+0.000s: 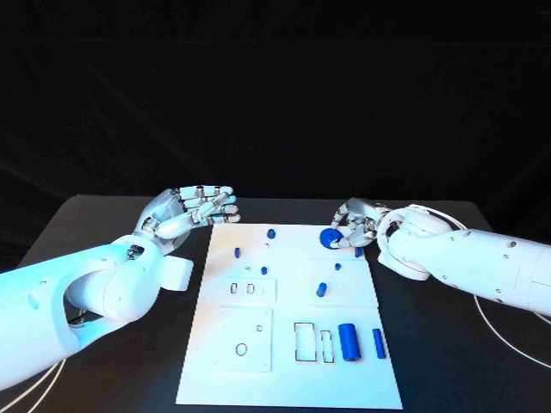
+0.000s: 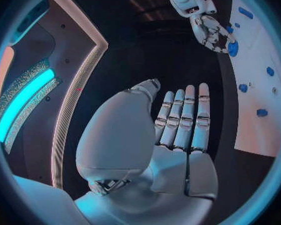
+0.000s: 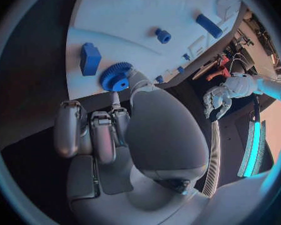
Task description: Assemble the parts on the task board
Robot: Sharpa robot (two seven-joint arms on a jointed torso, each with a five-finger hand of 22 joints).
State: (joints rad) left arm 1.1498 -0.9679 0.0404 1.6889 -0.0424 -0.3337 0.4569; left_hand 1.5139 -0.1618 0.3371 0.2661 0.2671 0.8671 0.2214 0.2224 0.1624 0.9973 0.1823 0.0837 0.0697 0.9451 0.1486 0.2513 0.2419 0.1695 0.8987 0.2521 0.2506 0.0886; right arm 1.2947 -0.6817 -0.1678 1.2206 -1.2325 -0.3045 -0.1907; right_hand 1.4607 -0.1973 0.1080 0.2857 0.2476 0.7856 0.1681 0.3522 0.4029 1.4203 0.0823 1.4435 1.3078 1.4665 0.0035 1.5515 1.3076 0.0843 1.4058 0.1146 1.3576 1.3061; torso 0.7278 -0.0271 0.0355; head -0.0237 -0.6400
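Head view, right hand (image 1: 354, 225) pinching blue gear (image 1: 331, 237) at board edge (image 1: 365, 258), left hand (image 1: 188, 211) empty, spread.

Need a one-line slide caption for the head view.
Right hand touches a blue gear at the white board's far edge; left hand hovers empty beside it.

We are seeing a cool cyan light falling on the scene, tinting the white arms and the board (image 1: 288, 379), while the tabletop (image 1: 102, 232) and the backdrop are staying near black. Shadows on the board are looking faint. The head view is reading sharp. Both wrist views are bending straight edges hard toward the rim, with a dark frame around each circle. A cyan strip (image 2: 25, 102) is glowing brightly in the left wrist view.
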